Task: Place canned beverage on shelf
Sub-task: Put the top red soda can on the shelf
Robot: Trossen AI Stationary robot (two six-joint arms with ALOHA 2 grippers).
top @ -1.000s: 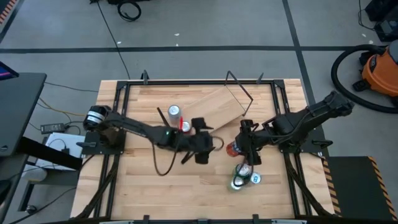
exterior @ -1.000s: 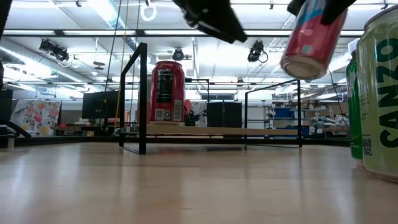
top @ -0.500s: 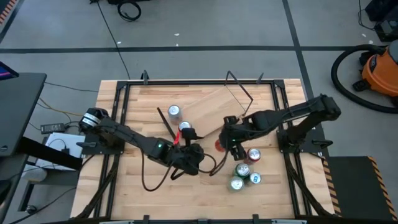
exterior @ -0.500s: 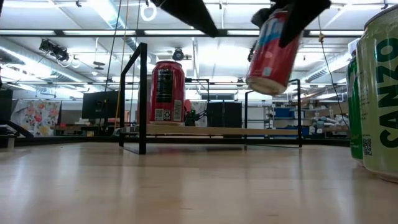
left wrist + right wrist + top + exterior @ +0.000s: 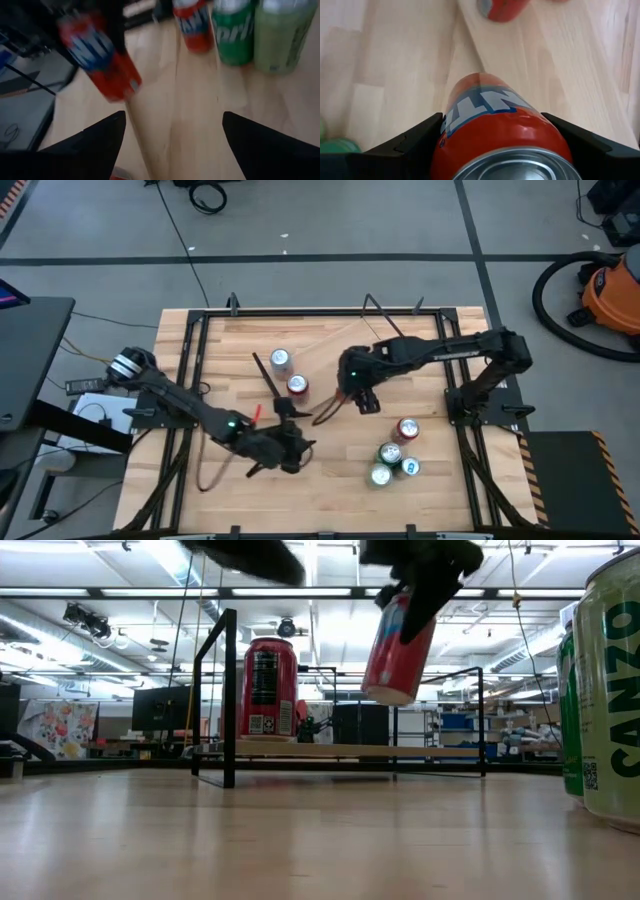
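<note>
Red can [image 5: 400, 645] — tilted off upright, base down, clear above worktop [image 5: 330, 500], beside the shelf [image 5: 345, 348]. Pinched in right hand [image 5: 357, 397], arm reaching in over the plank. Left hand [image 5: 290, 448] high over bare wood — fingers spread, empty. Workshop room behind, strip lights overhead.

floor [image 5: 330, 220]: grey, crossed by dark tape lines | cable coil [image 5: 208, 194] — black, lying at the far edge | vacuum cleaner [image 5: 612, 288]: orange, with black hose, at the right | desk [image 5: 30, 360]: dark, at the left | ceiling lights [image 5: 170, 560] — long bright strips | storage racks [image 5: 470, 725]: far behind, dim
</note>
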